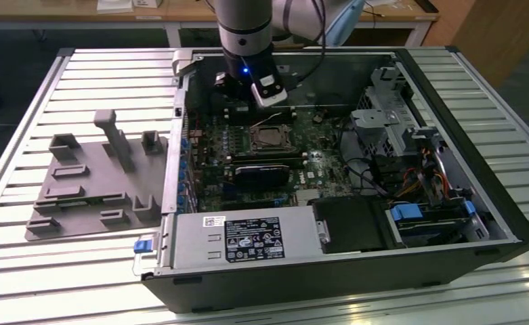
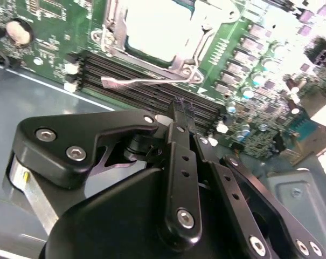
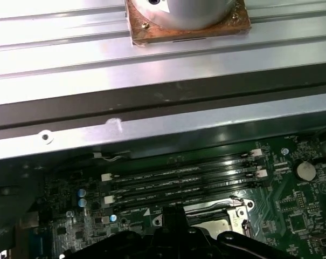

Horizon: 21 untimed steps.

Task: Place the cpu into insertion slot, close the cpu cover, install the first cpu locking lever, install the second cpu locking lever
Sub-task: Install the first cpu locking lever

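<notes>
The black pincer (image 2: 181, 110), closed on nothing, hovers by the thin silver lever (image 2: 146, 82) on the far side of the black-rimmed square insertion slot (image 1: 254, 138), where the pale silver square cpu (image 2: 157, 32) sits under the silver frame cover (image 2: 115, 24); an off-centre push might slip off it.

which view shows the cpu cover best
The second wrist view: the cpu cover is close, its metal frame plain around the cpu. The exterior view shows it small and far; the first wrist view, a corner behind the tool.

The cpu (image 2: 157, 32) lies in the insertion slot (image 1: 254, 138) — within the case (image 1: 336, 277) (fixture (image 1: 83, 189) on the exterior view's left).
</notes>
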Motion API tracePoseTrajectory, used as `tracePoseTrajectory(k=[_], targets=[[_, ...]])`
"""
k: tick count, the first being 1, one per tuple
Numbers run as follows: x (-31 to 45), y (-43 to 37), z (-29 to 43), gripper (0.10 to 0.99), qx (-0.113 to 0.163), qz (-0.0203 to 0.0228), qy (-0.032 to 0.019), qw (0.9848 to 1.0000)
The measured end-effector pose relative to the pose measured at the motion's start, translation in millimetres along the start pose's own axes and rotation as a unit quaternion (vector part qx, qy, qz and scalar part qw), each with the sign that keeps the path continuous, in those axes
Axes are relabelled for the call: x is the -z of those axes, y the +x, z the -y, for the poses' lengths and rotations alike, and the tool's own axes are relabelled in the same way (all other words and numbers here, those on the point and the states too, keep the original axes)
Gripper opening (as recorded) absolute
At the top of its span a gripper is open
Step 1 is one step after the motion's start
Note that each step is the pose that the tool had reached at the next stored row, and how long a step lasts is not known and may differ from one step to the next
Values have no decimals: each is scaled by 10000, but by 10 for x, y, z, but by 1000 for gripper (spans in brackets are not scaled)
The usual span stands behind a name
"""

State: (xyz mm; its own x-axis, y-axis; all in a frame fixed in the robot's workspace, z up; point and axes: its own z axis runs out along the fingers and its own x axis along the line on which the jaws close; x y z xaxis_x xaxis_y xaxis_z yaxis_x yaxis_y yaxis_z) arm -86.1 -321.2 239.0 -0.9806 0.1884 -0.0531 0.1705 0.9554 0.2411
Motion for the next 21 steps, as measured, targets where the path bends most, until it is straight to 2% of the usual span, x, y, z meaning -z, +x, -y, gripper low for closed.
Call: tracePoseTrajectory(k=[7,9,11,15,16,18,21], targets=[[-1,-12,-2,102,12,-2,0,10000],[-7,-12,-1,102,17,19,-5,10000],[-14,-11,1,102,35,94,-20,9999],[-22,-11,3,102,87,314,-62,9995],[-26,-11,4,102,97,355,-71,9993],[-38,-13,7,102,109,403,-81,9991],[-62,-30,11,102,114,430,-86,9990]])
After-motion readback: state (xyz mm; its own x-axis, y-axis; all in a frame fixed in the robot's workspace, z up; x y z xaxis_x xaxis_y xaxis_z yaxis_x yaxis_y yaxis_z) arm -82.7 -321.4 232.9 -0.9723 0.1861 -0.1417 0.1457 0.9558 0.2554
